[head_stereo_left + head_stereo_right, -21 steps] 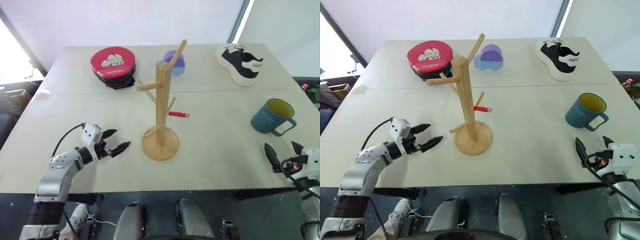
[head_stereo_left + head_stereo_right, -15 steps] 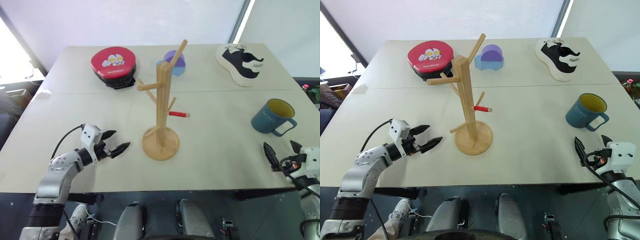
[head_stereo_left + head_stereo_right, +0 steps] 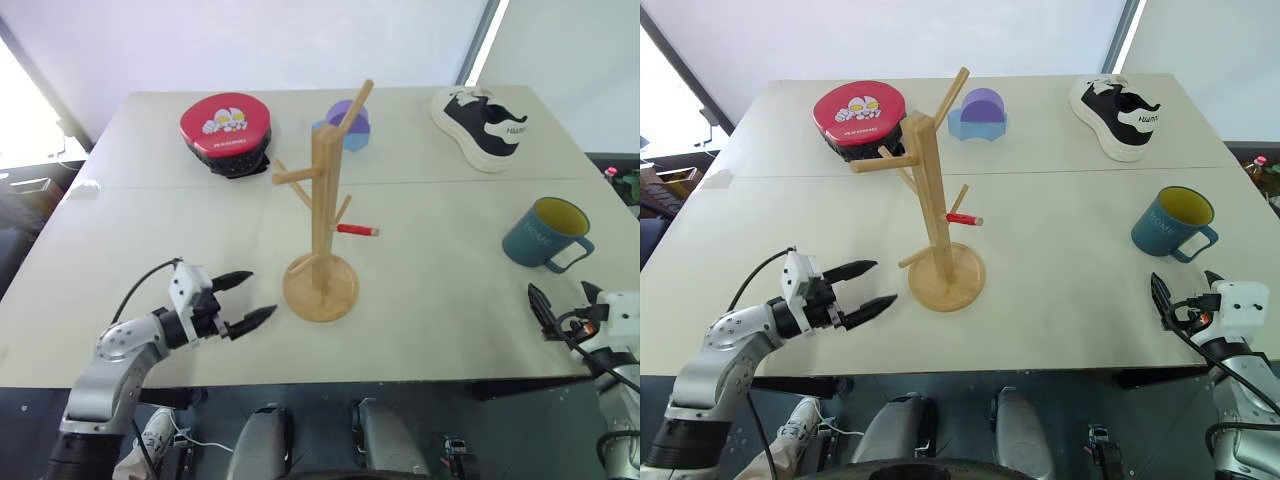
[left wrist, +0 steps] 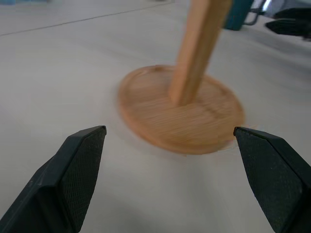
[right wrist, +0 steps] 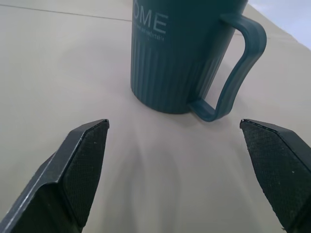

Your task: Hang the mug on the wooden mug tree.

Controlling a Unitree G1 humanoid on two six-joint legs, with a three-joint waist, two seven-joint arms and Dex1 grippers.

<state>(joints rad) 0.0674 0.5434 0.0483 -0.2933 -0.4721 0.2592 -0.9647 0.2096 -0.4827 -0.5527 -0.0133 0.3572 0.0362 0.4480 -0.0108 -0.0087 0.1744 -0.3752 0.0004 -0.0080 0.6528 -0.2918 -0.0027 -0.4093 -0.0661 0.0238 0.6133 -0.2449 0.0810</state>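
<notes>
Since a moment ago the left gripper (image 3: 249, 298) has moved closer to the wooden mug tree (image 3: 322, 215) base, fingers spread, empty – right gripper (image 3: 1183, 290) also spread, empty, just in front of the mug (image 3: 546, 235), upright at the table's (image 3: 200, 220) right side

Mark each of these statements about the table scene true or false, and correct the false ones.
1. The mug hangs on a peg of the wooden mug tree. False: it stands upright on the table, apart from the tree.
2. The right claw is open, near the mug, holding nothing. True.
3. The left claw is shut on the tree's base. False: it is open and beside the base, not touching it.
4. One peg of the tree has a red tip. True.
5. The black and white shoe lies at the table's far side. True.
6. The mug's handle points away from the right claw. False: it faces the claw.
</notes>
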